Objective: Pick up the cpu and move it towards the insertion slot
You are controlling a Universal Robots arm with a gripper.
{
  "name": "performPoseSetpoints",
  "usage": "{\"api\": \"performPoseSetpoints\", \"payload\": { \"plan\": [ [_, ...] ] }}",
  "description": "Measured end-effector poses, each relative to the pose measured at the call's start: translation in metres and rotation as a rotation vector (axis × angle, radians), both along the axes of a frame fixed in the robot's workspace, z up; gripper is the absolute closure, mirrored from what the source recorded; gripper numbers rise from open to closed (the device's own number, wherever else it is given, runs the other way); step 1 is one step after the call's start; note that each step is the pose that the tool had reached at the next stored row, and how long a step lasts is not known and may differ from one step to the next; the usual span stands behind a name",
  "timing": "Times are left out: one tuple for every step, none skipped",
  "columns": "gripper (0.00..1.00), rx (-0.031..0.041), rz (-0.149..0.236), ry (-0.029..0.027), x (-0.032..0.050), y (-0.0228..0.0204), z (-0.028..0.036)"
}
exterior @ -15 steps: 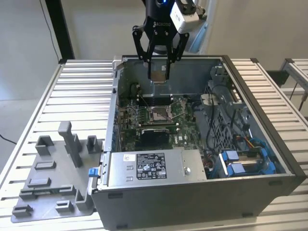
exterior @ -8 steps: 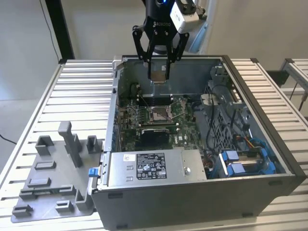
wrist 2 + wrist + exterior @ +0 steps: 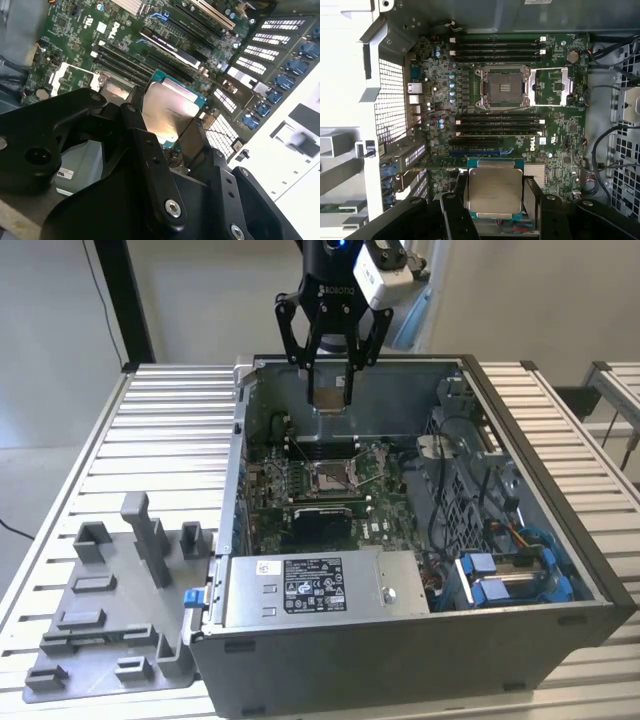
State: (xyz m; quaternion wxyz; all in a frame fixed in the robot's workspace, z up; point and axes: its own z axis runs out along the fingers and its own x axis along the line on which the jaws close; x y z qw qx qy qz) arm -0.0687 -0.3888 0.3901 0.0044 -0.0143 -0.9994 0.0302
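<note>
My gripper [image 3: 329, 392] hangs over the back of the open computer case, shut on the cpu [image 3: 329, 397], a thin square chip. In both wrist views the cpu [image 3: 495, 189] [image 3: 167, 112] shows its silvery metal top with a teal-green edge, clamped between the black fingers [image 3: 458, 196]. The insertion slot [image 3: 333, 476] lies on the motherboard below and in front of the gripper. In the first wrist view the insertion slot [image 3: 502, 87] has a shiny metal frame, a dark centre and its lid flipped open beside it. The cpu is held well above the board, apart from the slot.
The case walls [image 3: 236, 450] ring the motherboard. A silver power-supply box [image 3: 320, 585] fills the front, cables and blue drive brackets [image 3: 515, 575] the exterior view's right. Memory slots [image 3: 497, 122] flank the socket. A grey plastic tray [image 3: 110, 610] lies on the slatted table outside the case.
</note>
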Motion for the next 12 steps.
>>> {"api": "performPoseSetpoints", "payload": {
  "plan": [
    [1.00, -0.0002, 0.000, 0.0001, 0.0002, 0.0009, -0.0005],
    [1.00, 0.0000, 0.000, -0.0001, 0.0010, 0.0022, -0.0012],
    [1.00, 0.0000, 0.000, -0.0001, 0.0026, 0.0038, -0.0020],
    [1.00, -0.0001, 0.000, 0.0001, 0.0047, 0.0049, -0.0027],
    [1.00, 0.0000, 0.000, 0.0002, 0.0073, 0.0062, -0.0035],
    [1.00, 0.0001, 0.000, 0.0003, 0.0102, 0.0082, -0.0044],
    [1.00, -0.0001, 0.000, 0.0005, 0.0125, 0.0106, -0.0051],
    [1.00, -0.0001, 0.000, 0.0005, 0.0144, 0.0136, -0.0060],
    [1.00, -0.0001, 0.000, 0.0005, 0.0161, 0.0167, -0.0068],
    [1.00, 0.0000, 0.000, 0.0005, 0.0176, 0.0198, -0.0075],
    [1.00, 0.0000, 0.000, 0.0005, 0.0190, 0.0231, -0.0081],
    [1.00, 0.0000, 0.000, 0.0006, 0.0200, 0.0260, -0.0085]
  ]
}}
